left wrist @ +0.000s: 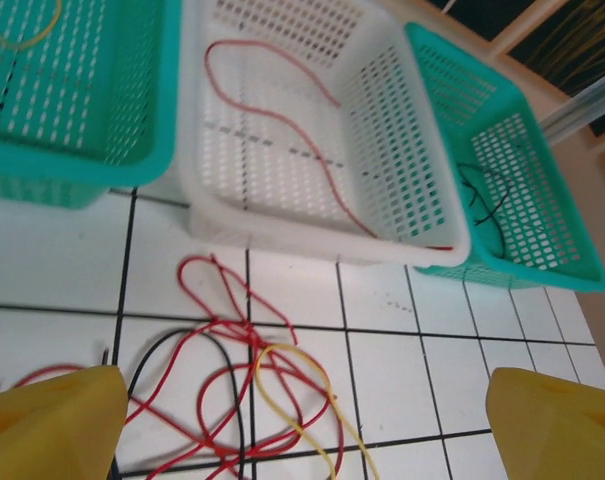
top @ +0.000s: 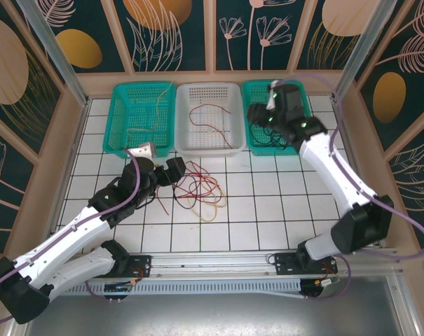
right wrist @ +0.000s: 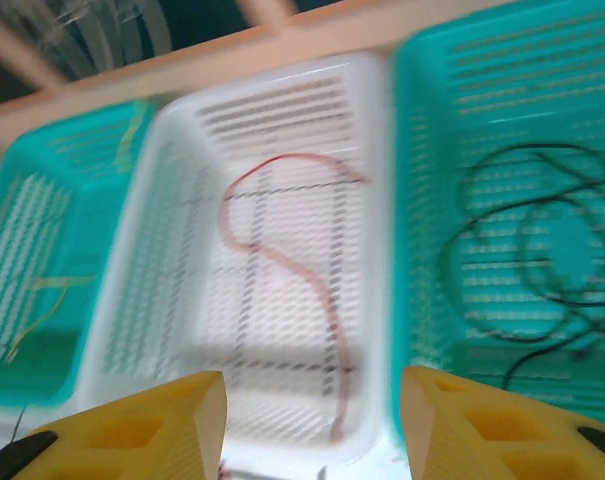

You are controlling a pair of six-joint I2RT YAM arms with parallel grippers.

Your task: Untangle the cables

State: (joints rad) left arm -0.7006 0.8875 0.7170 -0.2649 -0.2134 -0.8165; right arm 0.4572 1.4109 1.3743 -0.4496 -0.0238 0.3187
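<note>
Table point(top: 282, 210): white tiles with dark grid lines; broad bare stretch on the right half, between the cable tangle and the right arm; narrower bare strip along the left edge
Ledge point(top: 78, 133): pale wood bordering the left, far and right sides of the table
Rail point(top: 219, 260): metal, along the near edge, between the two arm bases
Left arm point(top: 71, 234): stretched from the near-left corner diagonally toward the middle, well above the tiles
Right arm point(top: 338, 175): up from the near-right base, bent over the far-right tiles toward the right-hand basket
Left teal basket point(top: 113, 119): against the far ledge, side wall just beside the white one
White basket point(top: 208, 148): middle of the row, front wall near the far end of the tangle
Right teal basket point(left wrist: 522, 278): end of the row, close to the right ledge
Left gripper point(left wrist: 302, 430): spread wide, nothing between the yellow fingertips point(left wrist: 52, 420); just left of the tangle, well above the tiles
Right gripper point(right wrist: 312, 420): parted, grasping nothing; above the right teal basket
Cable tangle point(top: 197, 189): red, black and pale yellow loops knotted on the middle tiles, just in front of the white basket; open tile to its right and near side
Black cables point(right wrist: 542, 250): coiled on the floor of the right teal basket
Red cable point(left wrist: 312, 130): one loose curve inside the white basket
Yellow cable point(top: 152, 112): thin strand inside the left teal basket
</note>
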